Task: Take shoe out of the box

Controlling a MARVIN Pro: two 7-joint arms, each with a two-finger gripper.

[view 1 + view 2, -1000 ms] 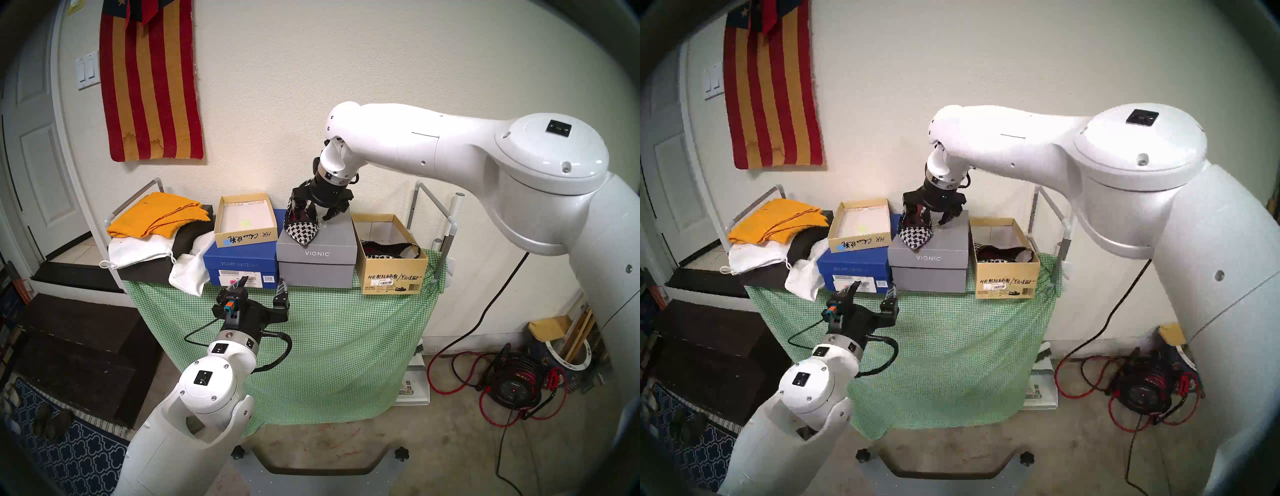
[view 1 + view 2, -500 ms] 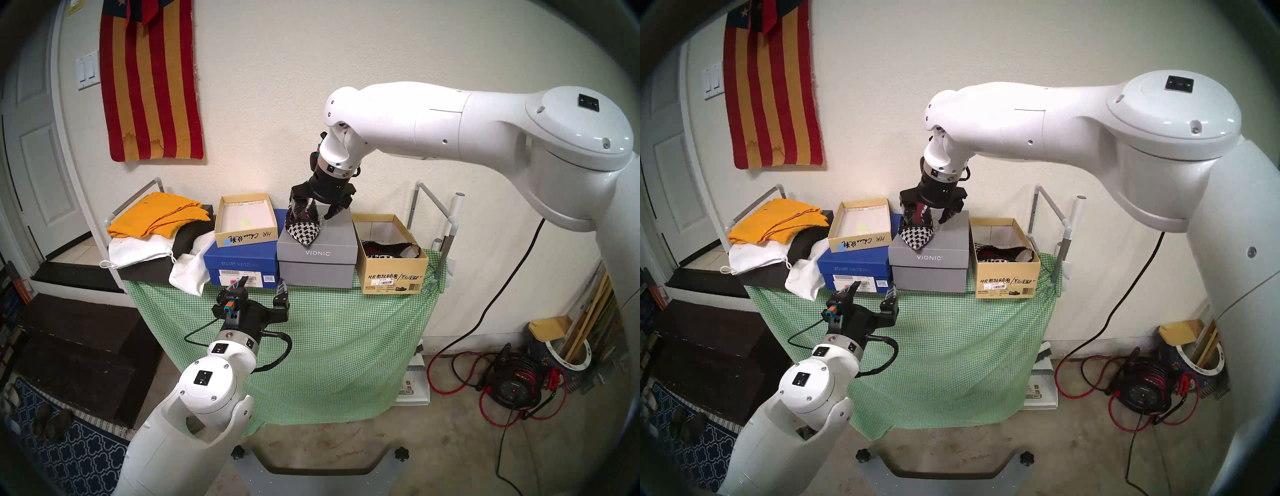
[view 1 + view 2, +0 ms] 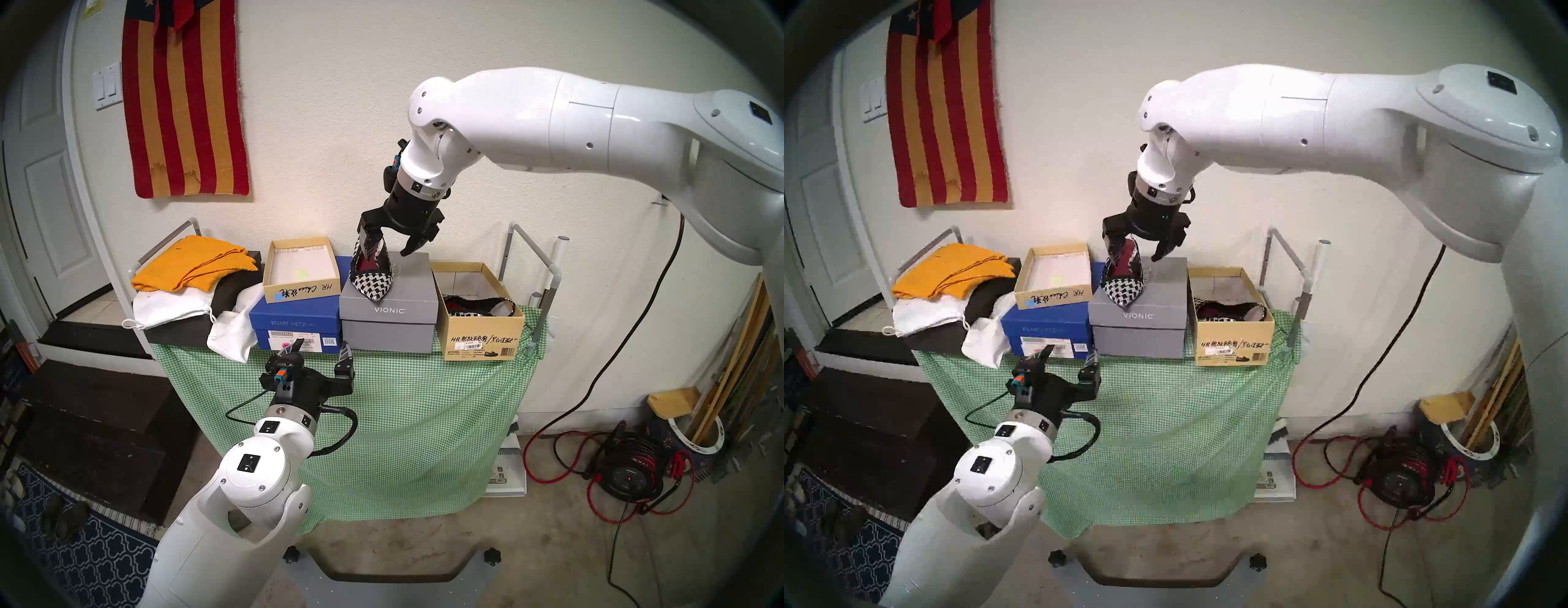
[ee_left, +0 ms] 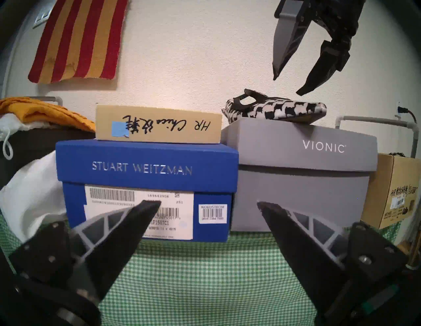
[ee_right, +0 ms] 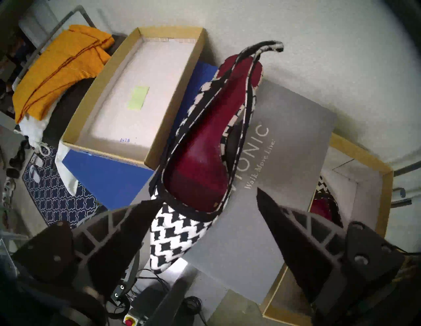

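A black-and-white houndstooth shoe (image 3: 371, 282) with a red insole lies on the lid of the grey VIONIC box (image 3: 388, 327), toe toward me. It also shows in the left wrist view (image 4: 273, 110) and the right wrist view (image 5: 196, 173). My right gripper (image 3: 386, 250) hangs open just above its heel, touching nothing. To the right stands the tan HR box (image 3: 483, 335), open, with a second matching shoe (image 3: 479, 308) inside. My left gripper (image 3: 321, 346) is open and empty, low in front of the blue box.
A shallow tan box with a blue sticker (image 3: 301, 293) sits on a blue Stuart Weitzman box (image 3: 297, 327). A yellow cloth (image 3: 191, 263) and white bags (image 3: 229, 331) lie at the left. Grey rails (image 3: 534, 250) flank the green-checked table (image 3: 403, 403).
My right gripper has risen away from the shoe with its jaws open. The shoe stays on the grey box. The left arm has not moved.
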